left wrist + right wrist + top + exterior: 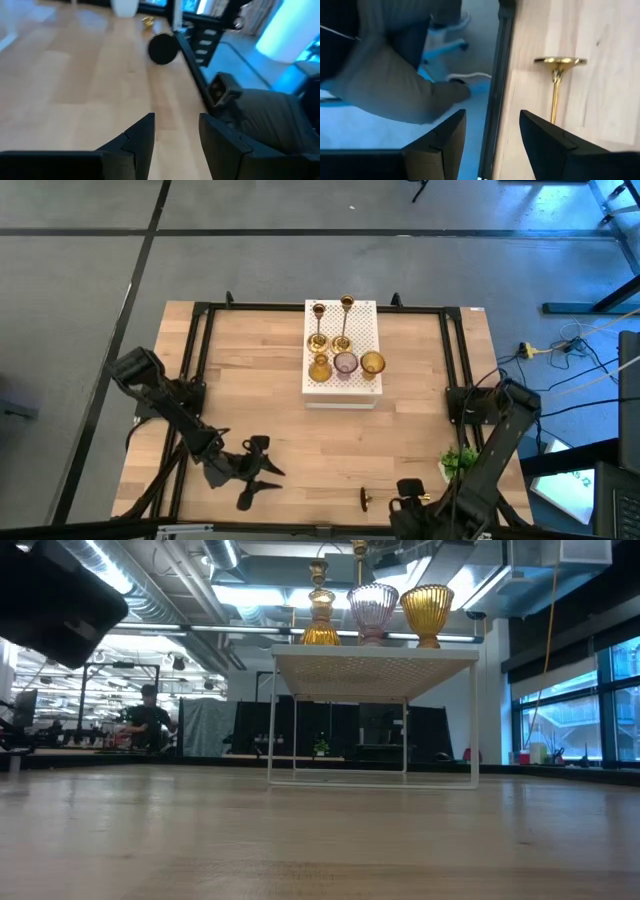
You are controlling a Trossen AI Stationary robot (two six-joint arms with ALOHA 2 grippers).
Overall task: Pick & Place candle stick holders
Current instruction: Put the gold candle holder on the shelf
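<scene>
Candlestick number six, a slim brass one [365, 499], lies on its side on the near part of the wooden table [260, 390], a little right of the middle, apart from the others. In the right wrist view it [556, 85] shows clearly: the round base at one end and the thin stem running away from it, so its long axis is flat on the wood and runs roughly along the near edge, and in the high view the base is at the left end, with the stem pointing right. The right gripper [412, 500] is just beside it, on its right and at the near edge, with the jaws partly apart and nothing between them. The left gripper [255, 470] is above the table further left, also near, with a clear gap between its fingers [142, 137] and empty. So the right arm seems the nearer one, and probably it must close across the thin stem. Further away, on the white perforated box [342, 385], five holders already stand upright: two brass candlesticks [331, 325] behind and three glass goblets [345, 364] in a row in front.
</scene>
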